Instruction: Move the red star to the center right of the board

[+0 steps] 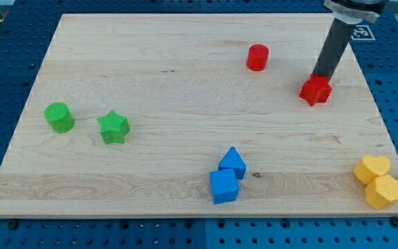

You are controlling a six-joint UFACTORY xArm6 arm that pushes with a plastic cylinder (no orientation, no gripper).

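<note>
The red star (315,90) lies on the wooden board (185,104) at the view's upper right. My tip (318,75) is at the star's top edge, touching it or nearly so, with the dark rod rising toward the view's top right. A red cylinder (257,57) stands to the star's upper left, apart from it.
A green cylinder (59,117) and a green star (112,128) sit at the view's left. Two blue blocks (232,163) (224,186) touch at the bottom centre. A yellow heart (372,169) and a yellow hexagon (384,191) touch at the bottom right corner.
</note>
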